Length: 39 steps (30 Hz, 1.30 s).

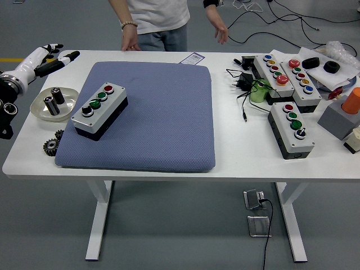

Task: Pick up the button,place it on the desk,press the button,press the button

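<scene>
Button box (99,110) is sitting on blue pad (146,115), left side, long axis running near-left to far-right. Left hand (53,56), fingers spread & empty, is hovering far-left of it, nearer arm.

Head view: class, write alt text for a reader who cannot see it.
A grey button box lies on a blue mat on a white table. The robot's left hand hovers open at the far left; a person stands behind.

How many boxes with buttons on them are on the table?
4: one on the blue mat, one near the right front, and two side by side at the back right. Clutter there might hide more.
</scene>
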Motion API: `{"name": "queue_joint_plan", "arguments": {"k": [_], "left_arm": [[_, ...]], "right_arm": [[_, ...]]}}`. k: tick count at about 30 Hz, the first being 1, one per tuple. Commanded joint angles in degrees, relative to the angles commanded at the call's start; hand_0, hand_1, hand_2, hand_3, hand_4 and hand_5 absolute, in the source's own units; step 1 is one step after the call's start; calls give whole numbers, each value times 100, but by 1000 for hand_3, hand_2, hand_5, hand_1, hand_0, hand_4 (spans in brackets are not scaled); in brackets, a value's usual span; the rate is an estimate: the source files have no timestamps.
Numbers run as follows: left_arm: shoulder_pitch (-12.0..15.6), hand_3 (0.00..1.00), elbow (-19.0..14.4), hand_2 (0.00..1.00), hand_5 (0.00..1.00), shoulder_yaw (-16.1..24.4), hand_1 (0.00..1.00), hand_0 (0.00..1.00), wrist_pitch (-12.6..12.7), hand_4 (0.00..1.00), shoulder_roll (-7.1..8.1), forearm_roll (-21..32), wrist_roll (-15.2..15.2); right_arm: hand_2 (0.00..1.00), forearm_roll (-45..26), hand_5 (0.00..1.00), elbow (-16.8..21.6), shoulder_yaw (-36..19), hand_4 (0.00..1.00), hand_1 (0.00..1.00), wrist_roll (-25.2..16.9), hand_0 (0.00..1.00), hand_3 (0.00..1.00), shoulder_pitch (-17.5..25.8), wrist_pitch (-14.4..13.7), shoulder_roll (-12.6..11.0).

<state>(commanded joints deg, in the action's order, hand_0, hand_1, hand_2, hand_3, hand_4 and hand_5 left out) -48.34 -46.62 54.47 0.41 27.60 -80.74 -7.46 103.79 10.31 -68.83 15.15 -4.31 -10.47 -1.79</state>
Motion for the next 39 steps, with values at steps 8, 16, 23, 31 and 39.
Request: {"name": "queue_joint_plan", "arguments": {"k": [8,16,23,31,39], "left_arm": [[197,983,26,987,998,358,948,923,526,912,-60,1186,656],[320,902,18,928,998,717,901,871,697,911,-83,3097,1276],[403,889,-129,919,998,1050,893,852,417,911,226,3693,1320],[475,849,-132,878,998,1630,841,738,305,911,503,3681,1302],[456,845,-124,877,998,1697,843,749,262,894,546,3690,1293]], "right_arm": [[803,-30,209,0,38,404,751,3,750,741,-16,4,9],[800,82,206,0,-26,404,748,-2,747,740,-34,11,18],[800,73,209,0,10,403,747,-19,746,739,-70,19,2],[799,126,208,0,-13,402,746,-47,746,739,-108,-4,-27],[793,160,211,0,-3,402,740,-31,740,734,-119,-1,-27]]}}
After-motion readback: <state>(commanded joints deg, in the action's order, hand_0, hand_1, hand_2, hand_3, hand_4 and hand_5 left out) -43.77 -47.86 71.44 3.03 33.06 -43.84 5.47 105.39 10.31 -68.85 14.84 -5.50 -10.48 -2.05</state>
